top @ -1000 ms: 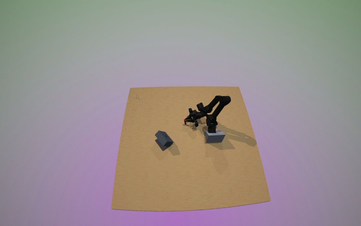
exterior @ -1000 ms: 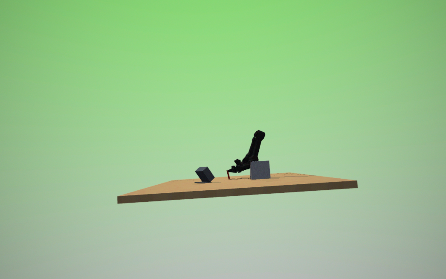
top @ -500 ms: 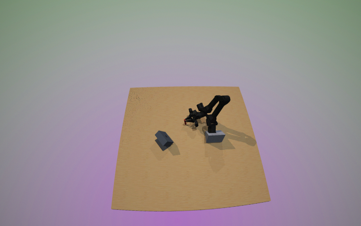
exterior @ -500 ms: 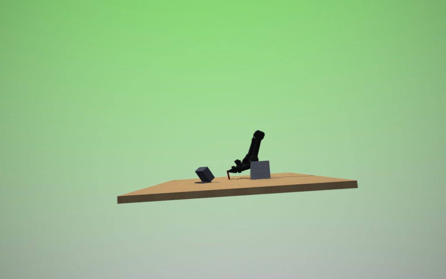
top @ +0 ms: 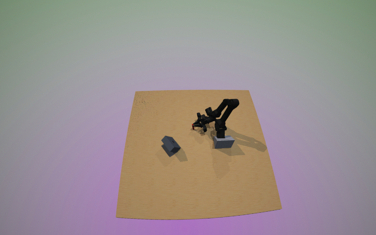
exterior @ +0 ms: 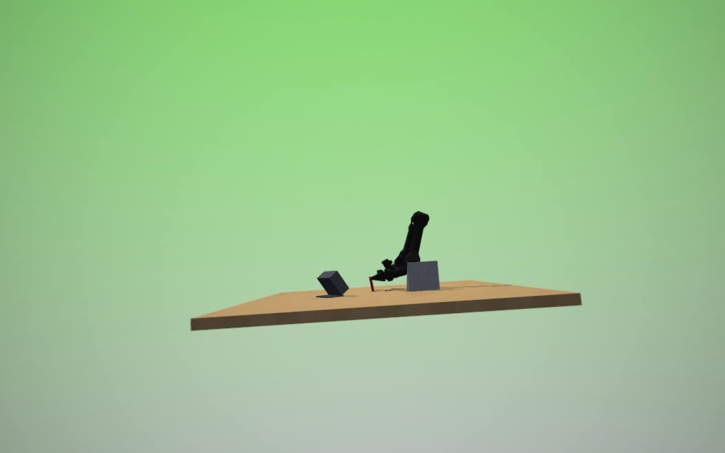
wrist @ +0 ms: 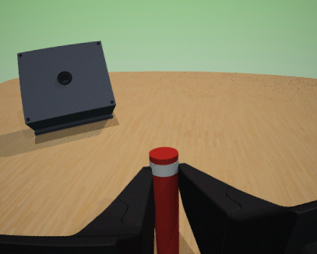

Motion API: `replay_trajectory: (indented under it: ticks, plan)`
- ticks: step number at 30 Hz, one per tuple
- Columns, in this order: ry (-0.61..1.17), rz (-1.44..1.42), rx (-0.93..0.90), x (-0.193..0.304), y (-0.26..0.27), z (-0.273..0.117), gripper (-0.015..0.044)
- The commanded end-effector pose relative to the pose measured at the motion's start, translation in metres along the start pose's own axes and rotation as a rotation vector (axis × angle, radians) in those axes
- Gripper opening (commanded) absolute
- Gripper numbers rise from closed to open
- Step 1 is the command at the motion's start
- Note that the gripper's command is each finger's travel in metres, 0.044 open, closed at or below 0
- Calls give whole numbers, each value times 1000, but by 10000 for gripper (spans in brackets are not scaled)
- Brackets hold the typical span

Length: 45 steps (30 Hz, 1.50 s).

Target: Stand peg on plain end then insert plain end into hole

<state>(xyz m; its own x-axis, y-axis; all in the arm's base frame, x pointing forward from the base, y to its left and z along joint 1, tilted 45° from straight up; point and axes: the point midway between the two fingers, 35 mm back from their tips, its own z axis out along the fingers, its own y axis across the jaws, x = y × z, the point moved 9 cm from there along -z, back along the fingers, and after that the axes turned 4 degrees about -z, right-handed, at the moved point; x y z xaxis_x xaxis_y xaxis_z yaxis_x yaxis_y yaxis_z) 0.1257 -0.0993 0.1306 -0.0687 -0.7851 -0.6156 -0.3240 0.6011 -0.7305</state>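
The red peg [top: 193,127] [exterior: 371,285] [wrist: 167,210] is nearly upright, leaning slightly in the exterior view, with its white-banded end up and its plain end low at the table [top: 183,186] [exterior: 387,309]. My gripper [top: 193,125] [exterior: 372,278] [wrist: 164,173] is shut on the peg just below the top, near the white band. Whether the plain end touches the table I cannot tell for certain. The dark grey sloped panel [top: 170,143] [exterior: 333,282] [wrist: 82,91] shows one round hole [wrist: 65,78] in its face, with nothing in it.
The panel stands to the left of the peg in the top and exterior views, and at the upper left in the wrist view. The arm's grey base block [top: 224,142] [exterior: 423,276] is to the right of the peg. Shadows lie around the panel and the arm.
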Motion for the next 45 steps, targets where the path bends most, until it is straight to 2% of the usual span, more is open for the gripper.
replay_trajectory:
  ticks: [1, 45]
  plan:
    - [1, 0, 0, 2, 0, -1, 49]
    - [-78, -27, -4, 14, 1, -7, 49]
